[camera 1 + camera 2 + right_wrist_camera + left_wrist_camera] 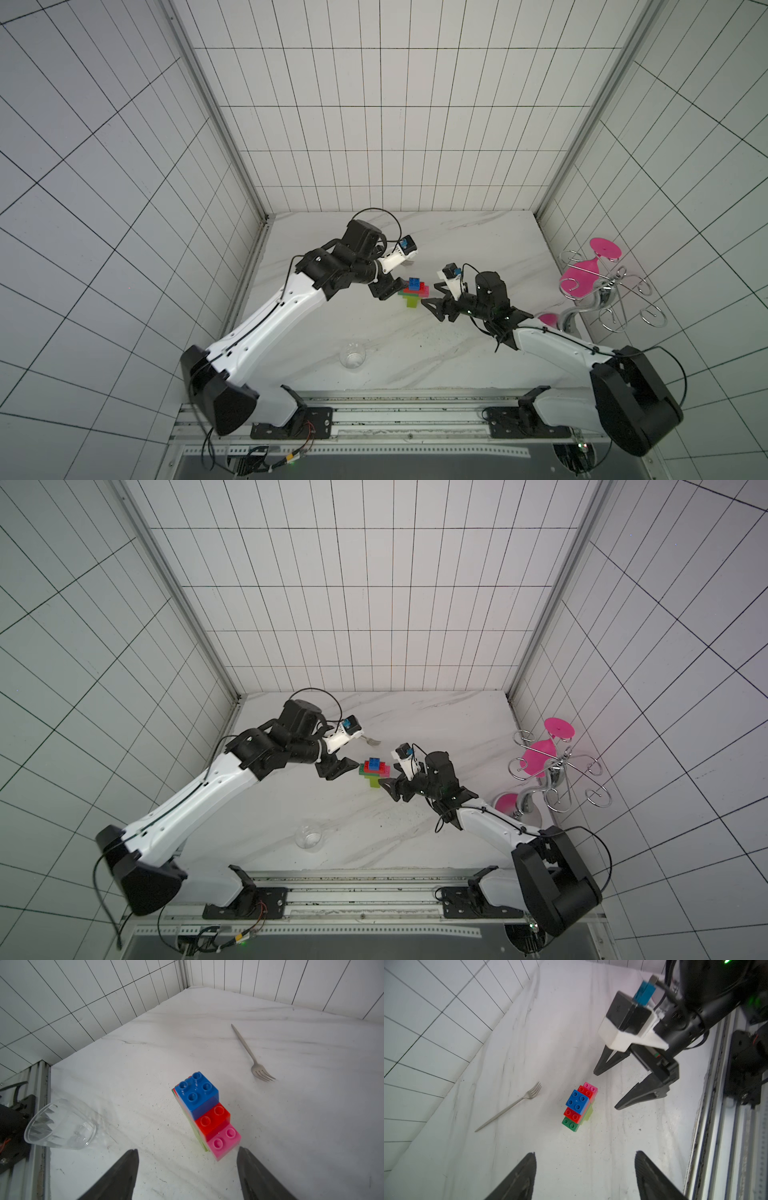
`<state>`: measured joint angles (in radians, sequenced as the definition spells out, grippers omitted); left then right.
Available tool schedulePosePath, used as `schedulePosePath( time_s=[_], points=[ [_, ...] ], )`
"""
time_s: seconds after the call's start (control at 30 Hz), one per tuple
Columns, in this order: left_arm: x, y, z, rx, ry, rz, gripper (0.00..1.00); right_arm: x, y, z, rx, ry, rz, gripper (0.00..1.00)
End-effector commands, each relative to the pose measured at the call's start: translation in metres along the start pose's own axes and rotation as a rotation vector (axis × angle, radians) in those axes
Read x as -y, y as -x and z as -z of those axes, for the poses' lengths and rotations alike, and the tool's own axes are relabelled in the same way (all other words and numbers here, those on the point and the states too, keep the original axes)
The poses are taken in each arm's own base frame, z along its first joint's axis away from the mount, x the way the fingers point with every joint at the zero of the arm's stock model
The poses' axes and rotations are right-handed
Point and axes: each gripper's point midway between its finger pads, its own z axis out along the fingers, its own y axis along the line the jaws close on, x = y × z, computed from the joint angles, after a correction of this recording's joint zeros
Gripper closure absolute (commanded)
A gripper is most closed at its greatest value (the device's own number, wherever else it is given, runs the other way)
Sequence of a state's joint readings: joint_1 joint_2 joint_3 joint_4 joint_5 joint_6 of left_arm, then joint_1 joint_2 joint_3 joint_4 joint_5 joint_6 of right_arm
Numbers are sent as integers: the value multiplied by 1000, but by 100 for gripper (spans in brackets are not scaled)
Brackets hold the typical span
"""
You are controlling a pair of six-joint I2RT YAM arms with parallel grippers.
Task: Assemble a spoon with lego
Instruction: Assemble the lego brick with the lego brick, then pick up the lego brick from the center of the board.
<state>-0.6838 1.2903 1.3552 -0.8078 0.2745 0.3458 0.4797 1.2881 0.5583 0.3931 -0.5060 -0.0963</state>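
Both tools are held spread and empty, with the brick spoon set on the counter between them.

The black fingers of the left tool (585,1155) are parted wide, and nothing is held between them. The right tool (188,1149) is likewise spread, its tips just short of the pink end. The spoon (413,291), a multicolour figure of studded plastic bricks, is seen studs upward on the white marble-patterned counter (415,353): a blue square on top, red below it, pink and dark green at the ends, translucent lime green underneath. A thin silver metal fork (517,1103) is laid near it, and a clear ribbed plastic cup (60,1126) is placed further off.
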Motion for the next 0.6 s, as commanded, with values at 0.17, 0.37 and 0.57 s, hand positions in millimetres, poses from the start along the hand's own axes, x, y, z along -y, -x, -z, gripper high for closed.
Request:
schedulePosePath(
  time_s=[0.17,0.37,0.57],
  points=[
    [39,3,68,359,-21,251,25,5,-15,-23,-132,123,281,23],
    [50,-34,86,356,3,249,23,14,-12,-43,-143,160,286,30],
    [56,-45,84,345,-9,237,23,18,-9,-59,-183,211,272,45]
  ],
)
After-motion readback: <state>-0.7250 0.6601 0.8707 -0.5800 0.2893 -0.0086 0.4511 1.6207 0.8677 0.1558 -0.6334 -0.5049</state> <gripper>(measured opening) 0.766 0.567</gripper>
